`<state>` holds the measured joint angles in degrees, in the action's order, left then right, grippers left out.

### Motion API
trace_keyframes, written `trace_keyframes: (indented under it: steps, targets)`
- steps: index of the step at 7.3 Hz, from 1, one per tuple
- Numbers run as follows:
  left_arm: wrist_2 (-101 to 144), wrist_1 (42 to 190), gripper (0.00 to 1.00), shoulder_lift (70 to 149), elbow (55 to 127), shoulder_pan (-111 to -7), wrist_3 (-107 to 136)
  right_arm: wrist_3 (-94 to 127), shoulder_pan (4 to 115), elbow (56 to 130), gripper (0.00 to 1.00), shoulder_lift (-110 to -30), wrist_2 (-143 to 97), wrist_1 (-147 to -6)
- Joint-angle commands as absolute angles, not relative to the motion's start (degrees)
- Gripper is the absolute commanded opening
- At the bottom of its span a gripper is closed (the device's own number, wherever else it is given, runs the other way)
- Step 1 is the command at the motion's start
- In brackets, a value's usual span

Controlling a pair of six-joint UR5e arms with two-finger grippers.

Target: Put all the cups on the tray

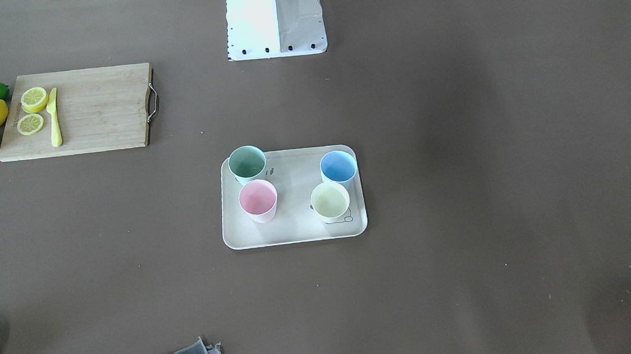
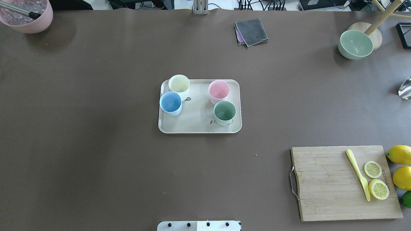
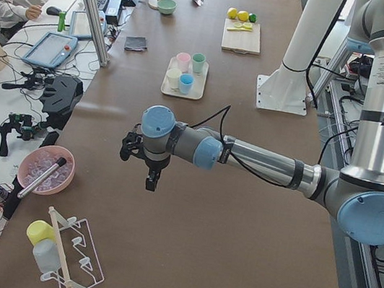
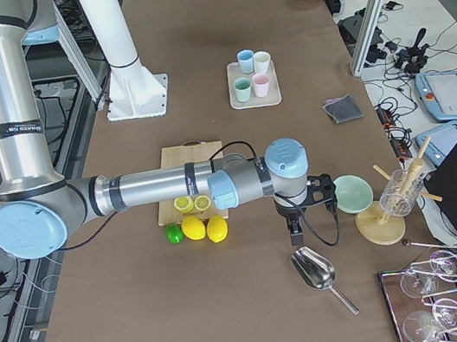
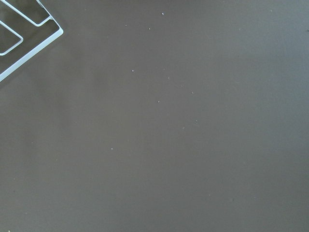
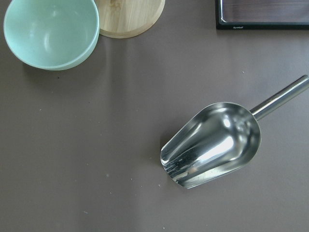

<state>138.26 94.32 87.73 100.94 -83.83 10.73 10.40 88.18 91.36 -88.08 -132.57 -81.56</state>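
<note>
The cream-beige tray [image 2: 192, 126] lies at the table's middle. Four cups stand upright on it: pale yellow [image 2: 179, 84], light blue [image 2: 170, 102], pink [image 2: 219, 89] and mint green [image 2: 224, 111]. The front-facing view shows the same tray [image 1: 291, 229] holding all of them. My left gripper [image 3: 151, 181] hangs over bare table far from the tray, and shows only in the left side view. My right gripper [image 4: 295, 234] hangs beyond the lemons above a metal scoop [image 6: 217, 145], and shows only in the right side view. I cannot tell whether either is open or shut.
A wooden cutting board [image 2: 330, 192] with lemon slices and a yellow knife [image 2: 358, 175] lies near my right side, with whole lemons [image 2: 399, 154] beside it. A green bowl [image 2: 355, 43], a grey cloth [image 2: 251, 31] and a pink bowl [image 2: 27, 16] sit along the far edge. A wire rack [image 5: 19, 38] is near my left gripper.
</note>
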Motion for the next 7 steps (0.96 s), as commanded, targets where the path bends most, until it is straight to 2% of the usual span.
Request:
trace_keyframes:
  steps: [1,7]
  targets:
    - [134.25,94.22,0.98,87.19,101.16,-83.85,10.72,10.46,88.24,91.93,1.00,-88.16,-132.80,-81.65]
    - [130.69,93.96,0.98,87.19,101.25,-83.85,10.90,10.46,88.24,92.20,1.00,-87.98,-133.07,-82.00]
